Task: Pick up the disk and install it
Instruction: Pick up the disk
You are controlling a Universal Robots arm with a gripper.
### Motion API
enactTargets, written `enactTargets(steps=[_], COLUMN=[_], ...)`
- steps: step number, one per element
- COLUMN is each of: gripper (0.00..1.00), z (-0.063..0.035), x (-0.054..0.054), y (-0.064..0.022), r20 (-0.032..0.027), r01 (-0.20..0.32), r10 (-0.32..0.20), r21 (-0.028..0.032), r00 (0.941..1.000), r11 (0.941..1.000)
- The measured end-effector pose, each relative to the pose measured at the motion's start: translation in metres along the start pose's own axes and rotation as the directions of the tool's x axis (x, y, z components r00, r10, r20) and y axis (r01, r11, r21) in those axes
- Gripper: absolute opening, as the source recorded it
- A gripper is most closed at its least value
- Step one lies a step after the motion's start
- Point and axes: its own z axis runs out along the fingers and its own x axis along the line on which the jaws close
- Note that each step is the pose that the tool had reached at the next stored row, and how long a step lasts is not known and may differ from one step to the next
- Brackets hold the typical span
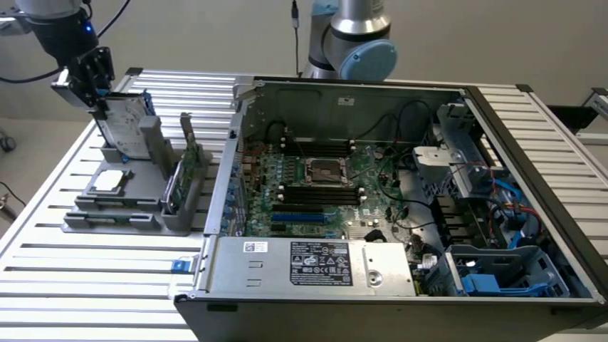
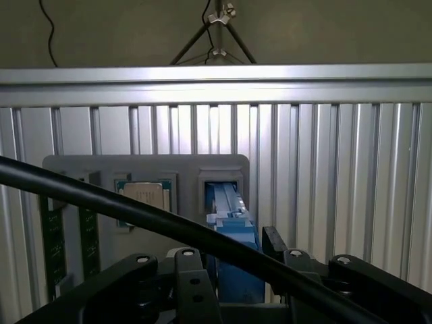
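The disk [image 1: 128, 125] stands on edge in the back slot of a grey holder [image 1: 124, 210] at the exterior view's left, its silver face and white label showing. My gripper [image 1: 95, 89] hangs directly over the disk's top edge. In the wrist view the blue carrier edge of the disk [image 2: 233, 223] runs between my two black fingers [image 2: 191, 277], which grip it on both sides. The gripper [image 2: 233, 260] is closed on the disk and nothing is lifted.
A small square silver chip [image 1: 109, 180] lies flat in the holder, and a green circuit card [image 1: 190, 160] stands in its side slot. The open computer case [image 1: 380, 185] lies at the exterior view's right, with blue drive bays [image 1: 494, 274] at its front corner. A black cable [image 2: 135, 209] crosses the wrist view.
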Motion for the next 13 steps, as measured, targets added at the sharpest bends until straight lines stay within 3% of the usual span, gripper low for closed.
enactTargets(steps=[13], gripper=[0.45], z=[0.0009], x=[0.0000], y=[0.0000], r20=[-0.0103], r01=[-0.004], r10=[0.004], r21=[-0.0009], r00=[0.9999], r11=[1.0000])
